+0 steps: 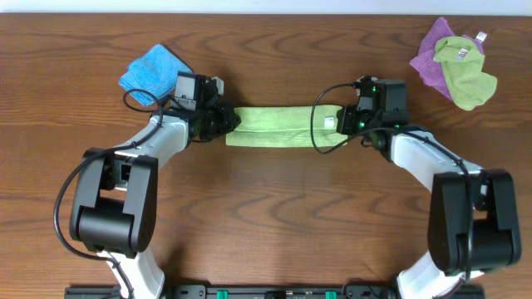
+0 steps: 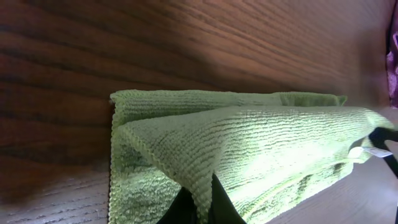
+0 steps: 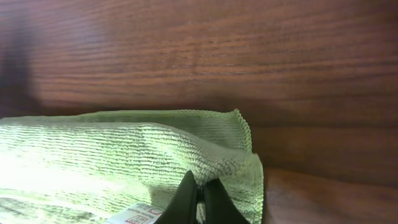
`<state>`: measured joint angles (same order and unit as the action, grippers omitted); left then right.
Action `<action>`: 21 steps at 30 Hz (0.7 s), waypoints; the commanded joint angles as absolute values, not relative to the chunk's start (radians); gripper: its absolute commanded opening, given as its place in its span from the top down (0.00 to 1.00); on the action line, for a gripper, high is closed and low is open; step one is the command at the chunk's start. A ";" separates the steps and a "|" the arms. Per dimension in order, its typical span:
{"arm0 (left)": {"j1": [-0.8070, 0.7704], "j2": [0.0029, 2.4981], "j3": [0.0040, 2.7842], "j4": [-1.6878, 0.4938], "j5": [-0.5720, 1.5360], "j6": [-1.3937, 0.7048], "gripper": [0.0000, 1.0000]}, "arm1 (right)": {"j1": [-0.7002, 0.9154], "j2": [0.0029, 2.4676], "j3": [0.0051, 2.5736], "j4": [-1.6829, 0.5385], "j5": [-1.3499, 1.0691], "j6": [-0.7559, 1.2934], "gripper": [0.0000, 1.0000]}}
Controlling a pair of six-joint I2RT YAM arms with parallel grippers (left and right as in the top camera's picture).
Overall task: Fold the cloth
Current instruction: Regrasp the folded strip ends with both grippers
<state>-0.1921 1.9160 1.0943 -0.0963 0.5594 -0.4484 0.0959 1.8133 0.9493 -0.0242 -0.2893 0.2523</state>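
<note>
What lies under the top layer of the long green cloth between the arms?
A lower layer of the same green cloth, resting on the wooden table. Whatever sits beneath that bottom layer is covered and cannot be seen.

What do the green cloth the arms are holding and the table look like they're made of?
The green cloth looks like microfibre terry: matte, ribbed rows of short fuzzy loops, stitched edge. The table looks like dark wood or wood-grain laminate, faintly glossy, with long streaked grain; I cannot tell which.
</note>
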 commanded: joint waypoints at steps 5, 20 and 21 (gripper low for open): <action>-0.184 1.930 1.096 -0.099 0.467 -0.453 0.64 | 0.106 1.850 0.968 -0.005 -0.174 0.239 0.77; -0.173 1.917 1.145 -0.160 0.487 -0.449 0.23 | 0.110 1.695 0.980 -0.052 -0.199 0.297 0.44; -0.170 1.912 1.153 -0.172 0.488 -0.449 0.26 | 0.110 1.676 0.980 -0.065 -0.199 0.300 0.43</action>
